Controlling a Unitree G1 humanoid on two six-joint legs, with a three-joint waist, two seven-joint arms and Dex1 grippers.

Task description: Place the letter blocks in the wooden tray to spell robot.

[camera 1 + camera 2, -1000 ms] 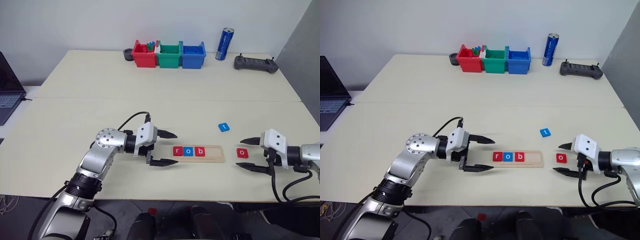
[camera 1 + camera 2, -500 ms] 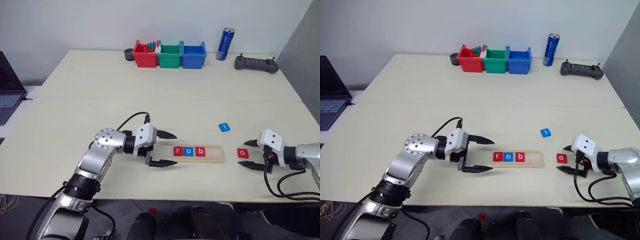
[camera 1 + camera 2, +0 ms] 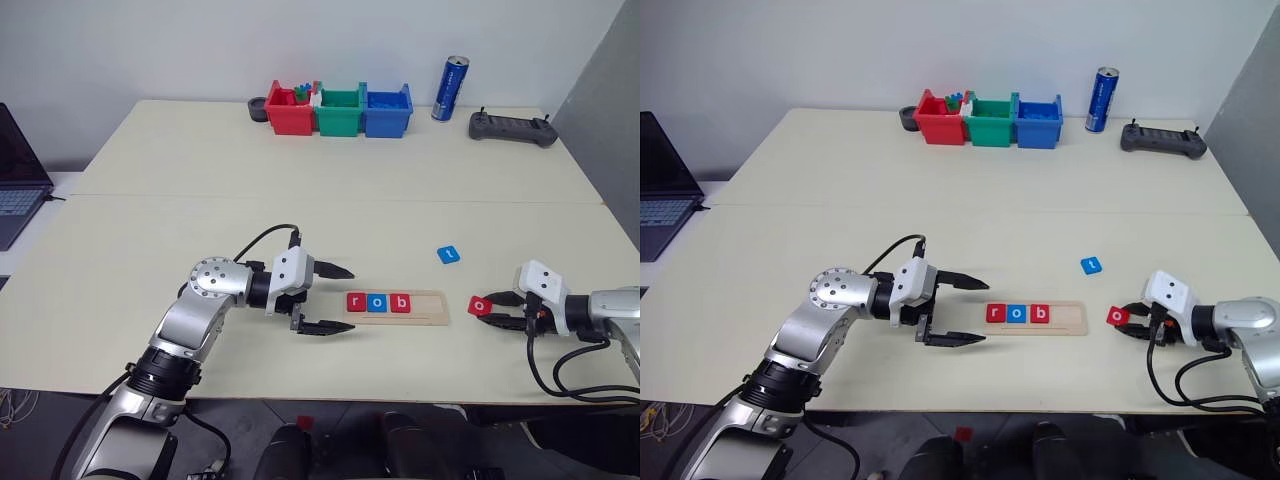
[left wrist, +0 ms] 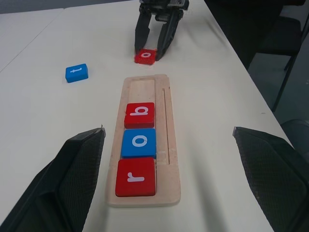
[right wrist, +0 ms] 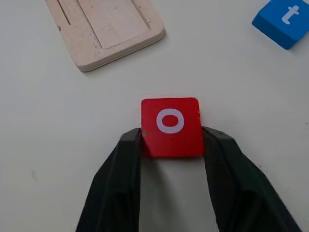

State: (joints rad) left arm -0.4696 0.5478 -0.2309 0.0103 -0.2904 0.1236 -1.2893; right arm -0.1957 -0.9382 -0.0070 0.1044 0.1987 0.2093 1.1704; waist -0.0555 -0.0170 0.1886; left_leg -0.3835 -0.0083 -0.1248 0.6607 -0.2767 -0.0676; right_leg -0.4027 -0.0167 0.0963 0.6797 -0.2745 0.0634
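Head views: wooden tray (image 3: 400, 306) sat near-centre on the tabletop (image 3: 320, 170), holding red r (image 3: 355, 302), blue o (image 3: 377, 302), red b (image 3: 399, 302) side by side from its left end; right end of the groove bare. My left gripper (image 3: 340, 298) hovered just left of the tray, fingers wide apart, holding nothing. My right gripper (image 3: 497, 309) was right of the tray, fingers pinched on the sides of the red o (image 3: 481, 305). Blue t (image 3: 447, 254) lay loose, farther back, between tray and right gripper. Red bin (image 3: 289, 110), green bin (image 3: 339, 110), blue bin (image 3: 387, 110), blue can (image 3: 452, 88) and black controller (image 3: 511, 127) lined the far edge; laptop (image 3: 18, 180) at far left.

Left wrist view: my two fingers (image 4: 63, 183) stood well apart, framing the tray's r-o-b row. Beyond the tray's bare end, the right gripper's fingers straddled the red o; blue t off to the side.

Right wrist view: both fingers (image 5: 120, 179) touched opposite edges of the red o, clamped on it. I couldn't tell if it was off the tabletop. Tray's bare end just beyond it, blue t at the corner.
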